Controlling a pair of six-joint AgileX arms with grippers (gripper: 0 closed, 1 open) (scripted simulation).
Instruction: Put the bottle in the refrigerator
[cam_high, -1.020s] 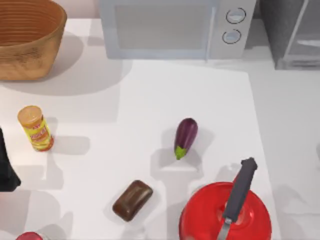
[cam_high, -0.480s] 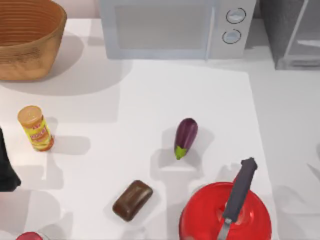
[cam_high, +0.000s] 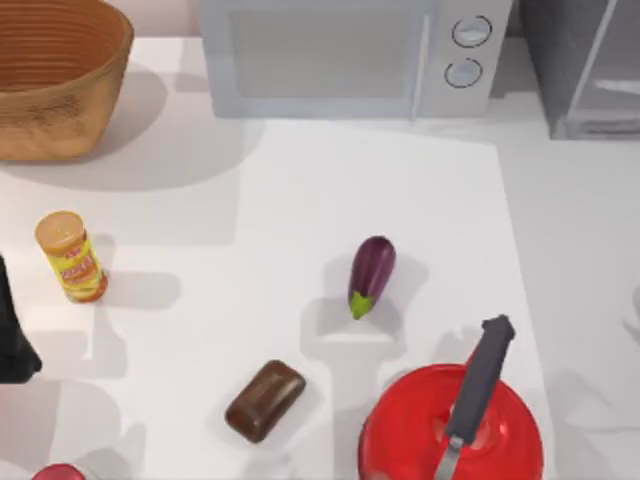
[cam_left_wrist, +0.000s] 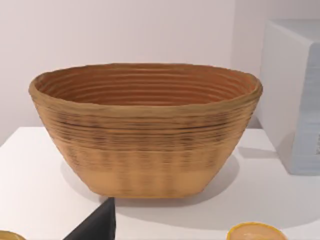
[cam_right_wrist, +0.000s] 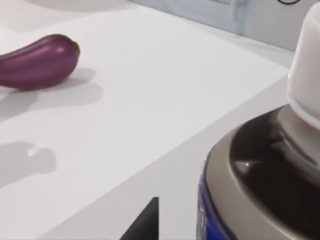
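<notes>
Task object: bottle with white cap, dark grey shoulder and blue label (cam_right_wrist: 260, 170). It sits very close in front of the right wrist camera, just beside the dark tip of the right end effector (cam_right_wrist: 145, 222). Cap is uppermost in that view, so the long axis reads as roughly upright. Cannot tell whether it rests on the white table (cam_high: 300, 200).

Right end effector: cannot tell whether released or clenched. Nothing seen held.

Large dark-grey refrigerator with pale framed door (cam_high: 585, 65) stands at the table's far right corner, beside the light-grey microwave (cam_high: 340, 55).

Left arm (cam_high: 12, 335) sits at the left edge, facing the woven basket (cam_left_wrist: 145, 125) — grip cannot be told.

Judgement: the right arm is nearer both bottle and refrigerator. Next move is a side-on close around the body — not the cap.
</notes>
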